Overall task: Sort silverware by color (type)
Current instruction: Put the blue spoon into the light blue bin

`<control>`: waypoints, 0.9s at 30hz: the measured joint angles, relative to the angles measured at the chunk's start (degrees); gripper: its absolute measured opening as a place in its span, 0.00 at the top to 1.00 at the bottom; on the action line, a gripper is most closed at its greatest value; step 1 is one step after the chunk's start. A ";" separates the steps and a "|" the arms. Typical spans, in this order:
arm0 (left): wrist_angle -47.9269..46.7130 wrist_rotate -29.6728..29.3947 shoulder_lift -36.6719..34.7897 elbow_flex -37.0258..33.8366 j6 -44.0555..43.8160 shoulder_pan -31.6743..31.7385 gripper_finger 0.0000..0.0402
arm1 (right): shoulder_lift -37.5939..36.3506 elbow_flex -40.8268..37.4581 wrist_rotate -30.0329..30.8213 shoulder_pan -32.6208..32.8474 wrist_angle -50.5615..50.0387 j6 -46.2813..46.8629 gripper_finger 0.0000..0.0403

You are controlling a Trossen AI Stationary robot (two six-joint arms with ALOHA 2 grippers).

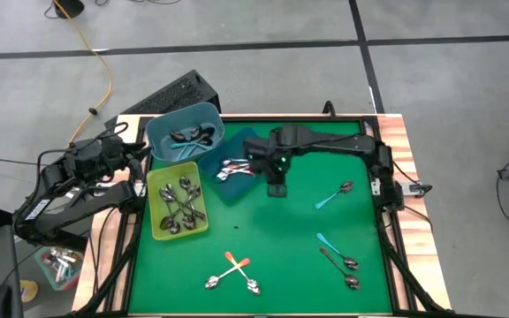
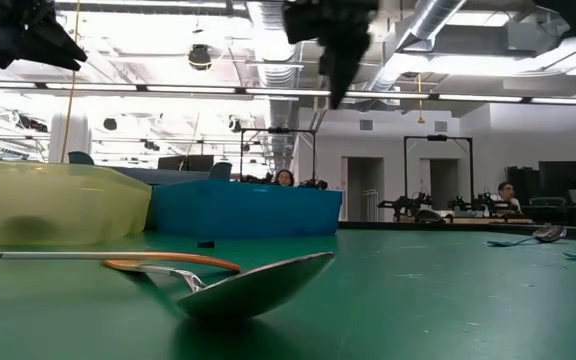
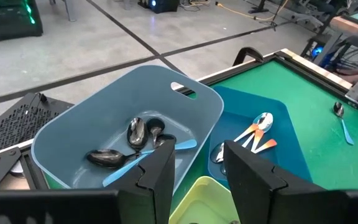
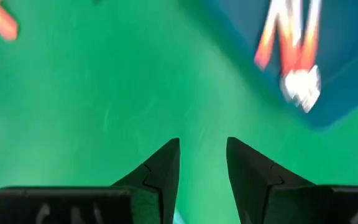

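Note:
Small spoons with shiny bowls lie sorted and loose. The pale blue bin (image 1: 186,132) (image 3: 104,130) holds teal-handled spoons. Plain metal spoons fill the yellow-green bin (image 1: 177,203), and orange-handled ones (image 3: 257,134) lie in the dark blue tray (image 1: 235,181). Loose on the green mat are two crossed orange spoons (image 1: 235,269), two teal spoons (image 1: 334,196) (image 1: 336,250) and a dark metal spoon (image 1: 341,269). My right gripper (image 1: 275,187) (image 4: 202,155) hangs open and empty over bare mat beside the tray. My left gripper (image 3: 199,165) waits open above the bins at the table's left edge.
A black box (image 1: 175,93) stands beyond the table's far left corner. Bare mat stretches through the table's middle (image 1: 272,230). In the low view an orange-handled spoon (image 2: 238,285) lies close in front. People sit in the room far behind (image 2: 508,192).

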 joint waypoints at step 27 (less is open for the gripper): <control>-0.01 -0.51 -0.01 0.00 1.23 0.00 0.70 | -43.43 -64.05 9.43 13.59 48.25 26.83 0.65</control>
